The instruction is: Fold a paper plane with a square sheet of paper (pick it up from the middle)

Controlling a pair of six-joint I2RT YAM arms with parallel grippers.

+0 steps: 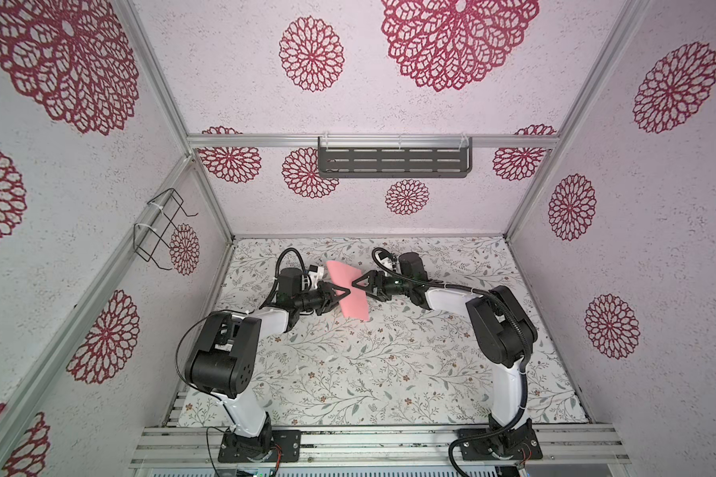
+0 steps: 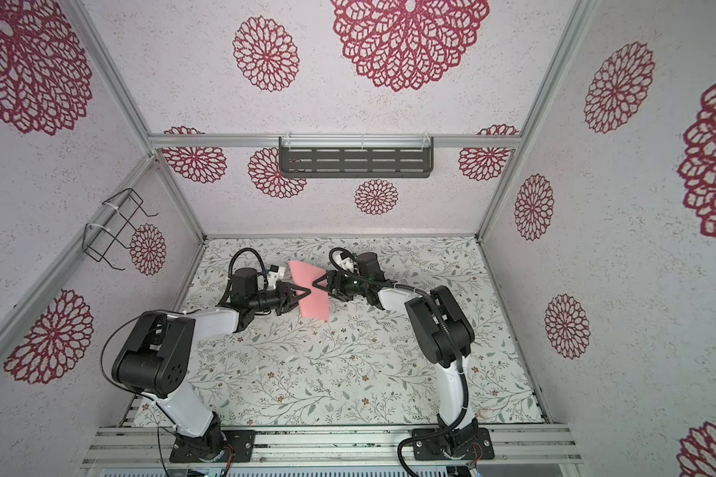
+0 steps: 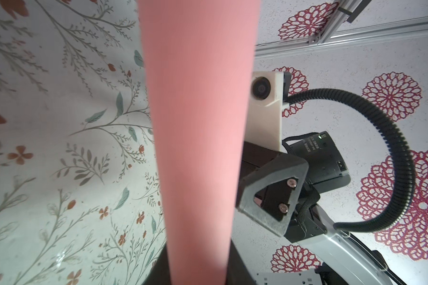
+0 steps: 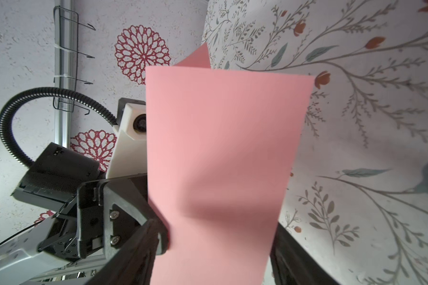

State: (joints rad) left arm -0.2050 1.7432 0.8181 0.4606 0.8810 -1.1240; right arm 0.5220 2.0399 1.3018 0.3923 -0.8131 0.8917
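Pink sheet of paper [image 1: 354,306] standing on edge over the floral desk [image 1: 389,363], between both grippers. The left gripper [image 1: 346,292] pinches the sheet's edge; the right gripper [image 1: 359,290] is spread wide, fingers astride the sheet without clamping it.

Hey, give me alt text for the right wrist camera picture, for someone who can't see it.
A folded salmon-pink sheet of paper fills the middle, its side pinched by the left end effector. Behind are the floral table and a wall with red rosettes.
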